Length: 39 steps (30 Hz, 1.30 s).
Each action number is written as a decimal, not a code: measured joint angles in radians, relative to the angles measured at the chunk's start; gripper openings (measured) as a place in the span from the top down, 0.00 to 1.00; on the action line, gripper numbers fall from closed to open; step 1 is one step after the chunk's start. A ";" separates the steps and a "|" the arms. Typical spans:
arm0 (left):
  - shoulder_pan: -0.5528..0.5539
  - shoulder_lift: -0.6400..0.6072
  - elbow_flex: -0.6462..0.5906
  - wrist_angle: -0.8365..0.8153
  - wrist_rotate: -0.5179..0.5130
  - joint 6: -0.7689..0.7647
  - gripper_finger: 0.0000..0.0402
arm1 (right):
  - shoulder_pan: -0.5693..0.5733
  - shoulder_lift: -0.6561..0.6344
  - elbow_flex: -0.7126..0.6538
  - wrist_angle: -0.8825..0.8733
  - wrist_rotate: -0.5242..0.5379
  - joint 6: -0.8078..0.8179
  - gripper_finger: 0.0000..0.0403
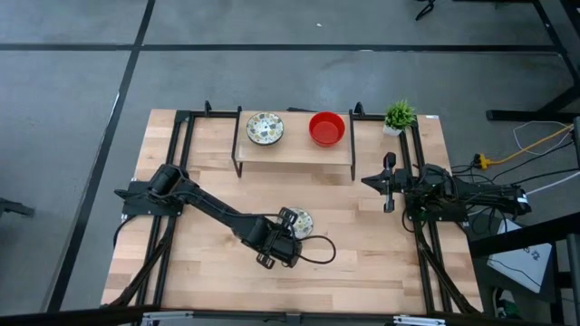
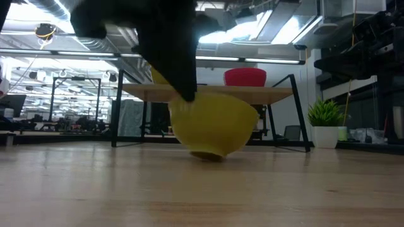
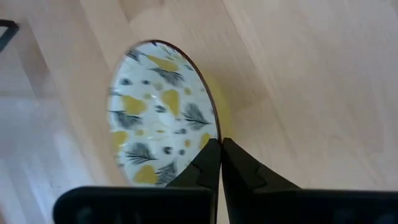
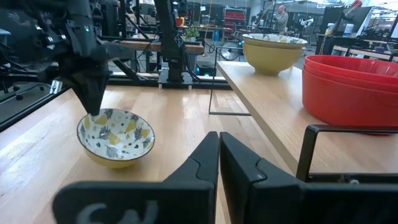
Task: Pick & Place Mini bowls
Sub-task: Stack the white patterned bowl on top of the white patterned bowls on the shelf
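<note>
Your left tool [image 1: 292, 220] is pinched shut on the rim of the patterned mini bowl [image 1: 300, 220] at bench centre, so set it down there and let go, while the right tool [image 1: 390, 166], closed and empty, waits at three o'clock.

potted plant [image 1: 399, 116], raised wooden shelf [image 1: 294, 150]
</note>
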 joint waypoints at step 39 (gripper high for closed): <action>0.013 0.001 -0.120 0.166 0.052 0.042 0.83 | 0.000 0.000 0.000 0.000 0.000 0.000 0.96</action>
